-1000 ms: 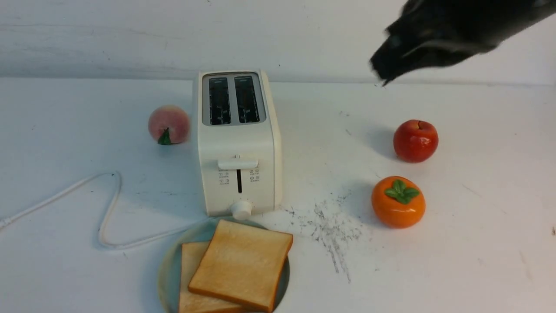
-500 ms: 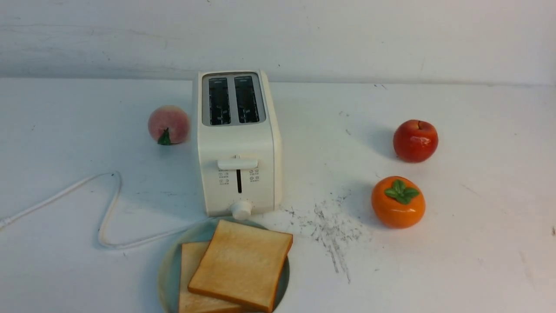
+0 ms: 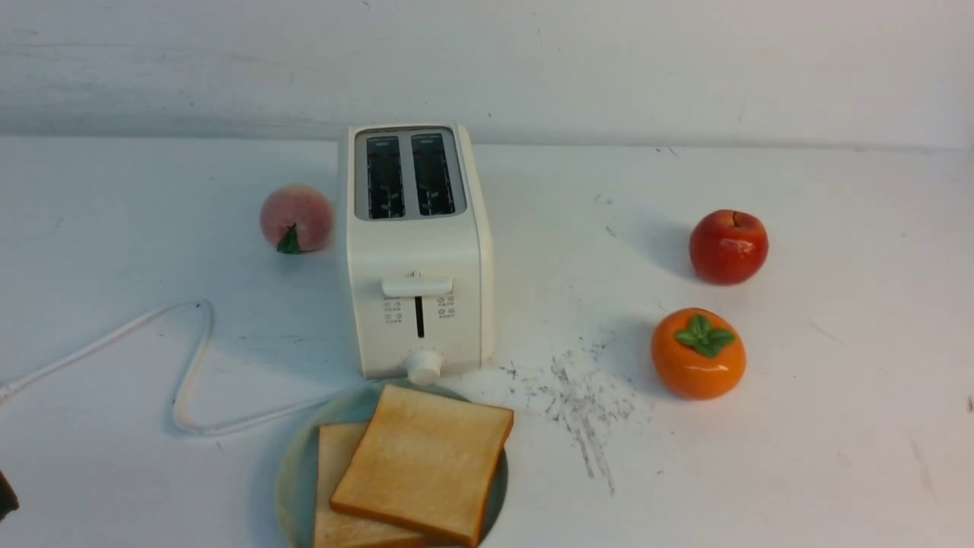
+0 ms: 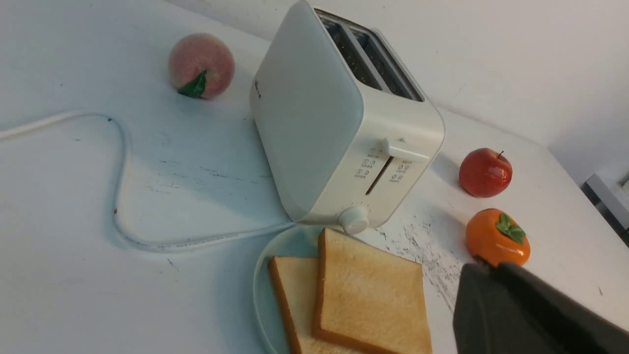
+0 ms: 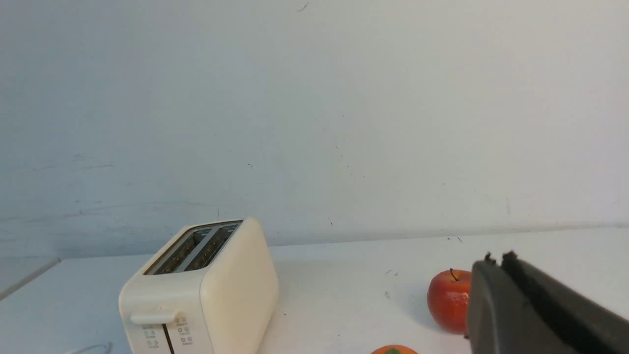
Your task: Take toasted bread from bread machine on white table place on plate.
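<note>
You had a white worktop point(image 3: 837, 457) that looked smooth and matt, with rough grey scratches on it. Your bread machine point(image 3: 415, 304) had a smooth cream plastic shell with a soft shine, and dull grey metal on top. The toasted bread point(image 3: 422, 460) looked dry and grainy, not shiny. The plate point(image 3: 293, 472) looked smooth with a faint shine. The apple point(image 3: 728, 247) and the orange fruit point(image 3: 698, 354) were glossy, like hard plastic, but the peach point(image 3: 296, 218) looked soft and fuzzy. The cord point(image 3: 190, 365) looked like smooth rubber. Your left end effector point(image 4: 486, 268) and right end effector point(image 5: 496, 259) were matt black.
</note>
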Available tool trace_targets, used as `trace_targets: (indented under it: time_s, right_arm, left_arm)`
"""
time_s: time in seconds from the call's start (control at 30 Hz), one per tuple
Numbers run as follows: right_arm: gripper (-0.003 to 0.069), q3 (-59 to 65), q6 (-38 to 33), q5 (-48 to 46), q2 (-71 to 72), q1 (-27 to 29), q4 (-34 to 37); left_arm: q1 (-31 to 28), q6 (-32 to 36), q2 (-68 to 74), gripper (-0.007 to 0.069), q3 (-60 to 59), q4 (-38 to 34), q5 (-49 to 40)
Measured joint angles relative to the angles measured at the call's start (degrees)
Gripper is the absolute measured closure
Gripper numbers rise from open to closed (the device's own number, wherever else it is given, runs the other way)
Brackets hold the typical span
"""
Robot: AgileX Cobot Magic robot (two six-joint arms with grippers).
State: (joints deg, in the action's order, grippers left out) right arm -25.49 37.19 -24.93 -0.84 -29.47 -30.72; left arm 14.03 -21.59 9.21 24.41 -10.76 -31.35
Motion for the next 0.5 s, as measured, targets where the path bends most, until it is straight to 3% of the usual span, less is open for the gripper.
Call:
trace_targets:
  time_s: [0.5]
  right_arm:
    - [0.0643,0.0,0.0,0.2,-0.2,0.0,-0.2]
  left_arm:
    - [0.0,0.0,0.0,0.0638,0.0,0.0,0.3]
